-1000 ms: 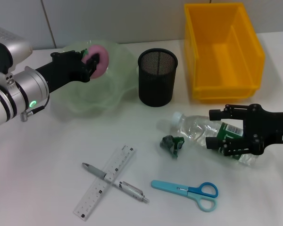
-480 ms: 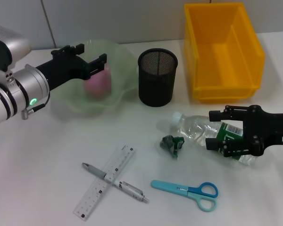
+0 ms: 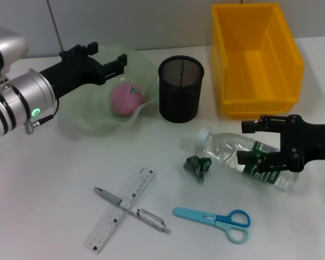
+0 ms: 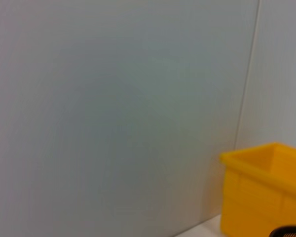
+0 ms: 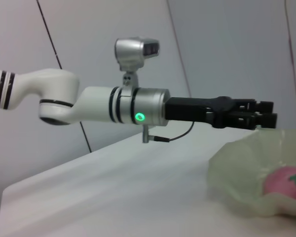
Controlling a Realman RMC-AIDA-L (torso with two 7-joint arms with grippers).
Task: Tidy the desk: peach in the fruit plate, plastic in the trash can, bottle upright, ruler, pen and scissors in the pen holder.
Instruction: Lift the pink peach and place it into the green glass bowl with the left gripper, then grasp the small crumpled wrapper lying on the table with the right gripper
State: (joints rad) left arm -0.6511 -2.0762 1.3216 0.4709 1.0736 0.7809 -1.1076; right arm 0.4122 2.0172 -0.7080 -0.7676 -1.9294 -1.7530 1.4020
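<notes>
The pink peach (image 3: pixel 127 98) lies in the translucent green fruit plate (image 3: pixel 84 116); both also show in the right wrist view, peach (image 5: pixel 286 180) and plate (image 5: pixel 237 168). My left gripper (image 3: pixel 108 56) hovers open and empty just above the plate's far side, and shows in the right wrist view (image 5: pixel 267 113). The clear bottle (image 3: pixel 227 149) lies on its side. My right gripper (image 3: pixel 255 143) is open, with its fingers well above the bottle. Crumpled green plastic (image 3: pixel 198 165) lies beside the bottle's neck. The ruler (image 3: pixel 121 208) and pen (image 3: pixel 150 218) lie crossed, with the blue scissors (image 3: pixel 214 218) near the front.
The black mesh pen holder (image 3: pixel 181 89) stands right of the plate. A yellow bin (image 3: pixel 257 59) stands at the back right and also shows in the left wrist view (image 4: pixel 261 192). A grey wall runs behind the table.
My left gripper opened and let go of the peach, which dropped and rolled to the plate's right side. My right gripper shifted slightly over the bottle.
</notes>
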